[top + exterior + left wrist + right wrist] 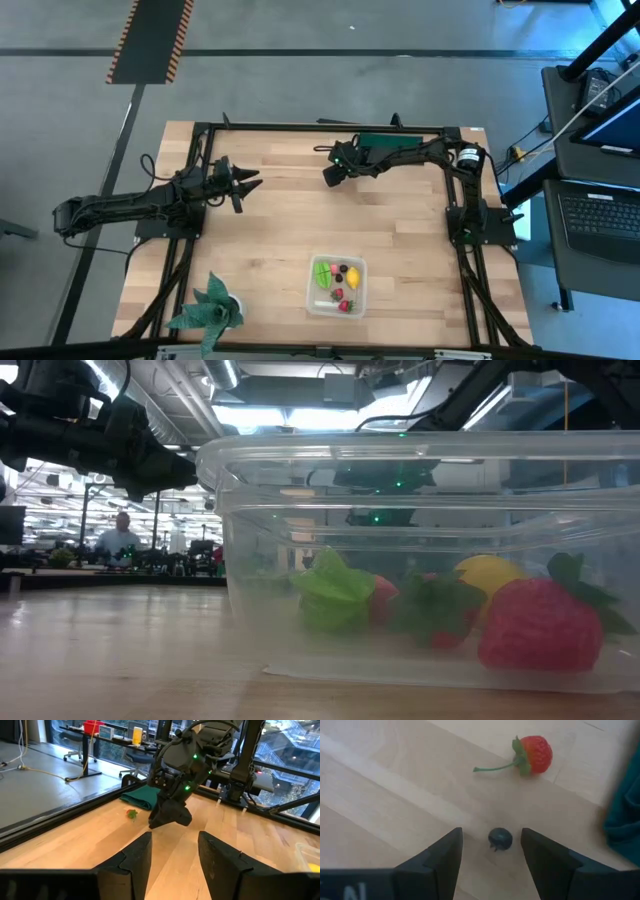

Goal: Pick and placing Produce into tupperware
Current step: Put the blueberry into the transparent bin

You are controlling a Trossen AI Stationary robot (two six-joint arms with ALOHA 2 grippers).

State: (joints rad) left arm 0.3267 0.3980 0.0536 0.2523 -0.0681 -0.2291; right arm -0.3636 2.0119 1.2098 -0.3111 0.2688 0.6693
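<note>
My left gripper (247,183) hangs over the bare wooden counter (280,235) at its left, fingers parted and grasping nothing. Near the front edge stands a teal leafy plant (208,308). Right of it sits the clear tupperware (336,286) — inside lie a light green piece (322,272), a yellow lemon (352,275) and red berries (345,303). Toward the far side, my right gripper (491,851) hovers low with fingers spread, released — a small dark berry (500,839) lies on the wood between them, a stemmed strawberry (534,754) just beyond, beside the dark green pad (383,141).
</note>
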